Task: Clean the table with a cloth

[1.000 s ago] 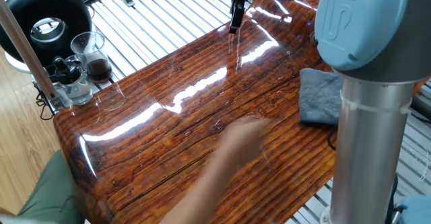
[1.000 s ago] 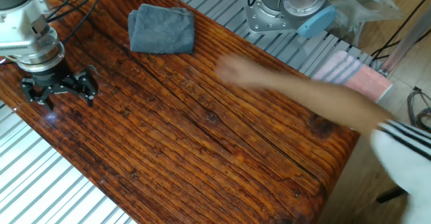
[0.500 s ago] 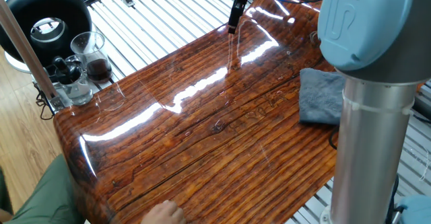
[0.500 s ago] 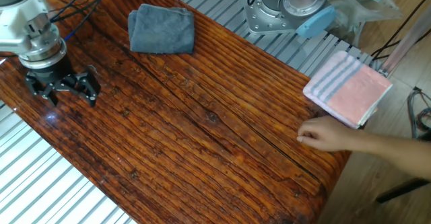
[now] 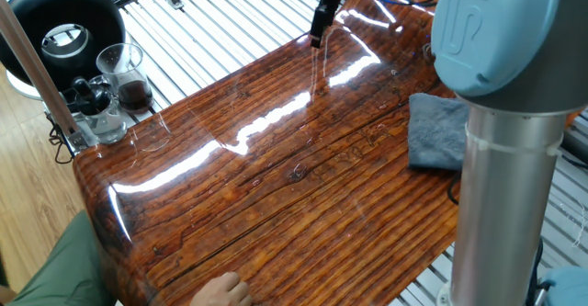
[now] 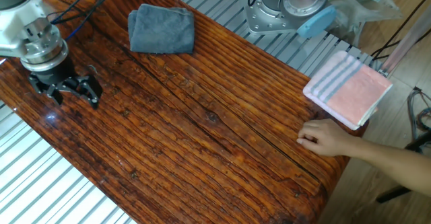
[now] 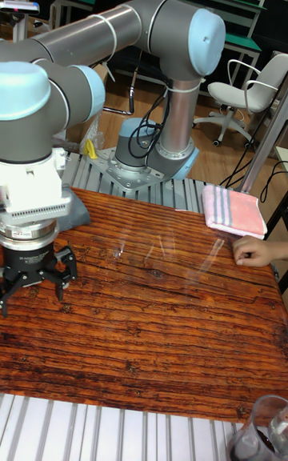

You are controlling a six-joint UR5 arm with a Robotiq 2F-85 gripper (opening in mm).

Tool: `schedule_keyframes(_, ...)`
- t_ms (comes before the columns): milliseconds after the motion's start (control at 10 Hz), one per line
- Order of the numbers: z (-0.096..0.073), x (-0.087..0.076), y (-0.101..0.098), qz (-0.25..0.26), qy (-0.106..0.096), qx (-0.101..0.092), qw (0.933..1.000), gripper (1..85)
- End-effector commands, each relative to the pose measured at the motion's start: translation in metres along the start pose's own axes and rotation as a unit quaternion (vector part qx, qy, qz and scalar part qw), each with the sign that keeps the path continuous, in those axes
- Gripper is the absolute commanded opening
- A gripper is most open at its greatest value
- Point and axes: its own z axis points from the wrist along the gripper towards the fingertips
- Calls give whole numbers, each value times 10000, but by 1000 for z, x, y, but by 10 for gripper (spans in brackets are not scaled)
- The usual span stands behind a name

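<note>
In the other fixed view, going left to right: the tool (image 6: 64, 91) hangs at about nine o'clock over the worktop (image 6: 202, 150), fingers spread apart and holding nothing. Compared with a second ago it has drifted slightly rightward and turned a little, which I judge to be the start of its approach, though whether its tips touch the wood is hard to tell from here. The cloth (image 6: 161, 29), the blue-grey towel, lies folded at eleven o'clock, well apart from the tool and untouched, in the same spot as before.

Further right, a pink striped towel (image 6: 348, 88) now sits at the three o'clock edge of the worktop; a second ago an arm swept blurred across the middle there. That person's hand (image 6: 324, 138) has since pulled back and rests at the four o'clock edge, just below the pink towel.

What that means: the middle of the worktop is free of the arm, so the path to the cloth looks open. Wiping has not begun; the grasp of the cloth comes first.
</note>
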Motion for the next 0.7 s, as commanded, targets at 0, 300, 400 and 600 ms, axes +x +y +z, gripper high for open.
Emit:
schedule_keyframes(0,-9,15,15,227,27,-142,9996,817)
schedule_keyframes(300,-27,79,29,560,-104,11,9984,827)
schedule_keyframes(400,-30,97,43,807,-221,-126,9964,827)
schedule_keyframes(600,-32,115,40,881,-204,-85,9959,820)
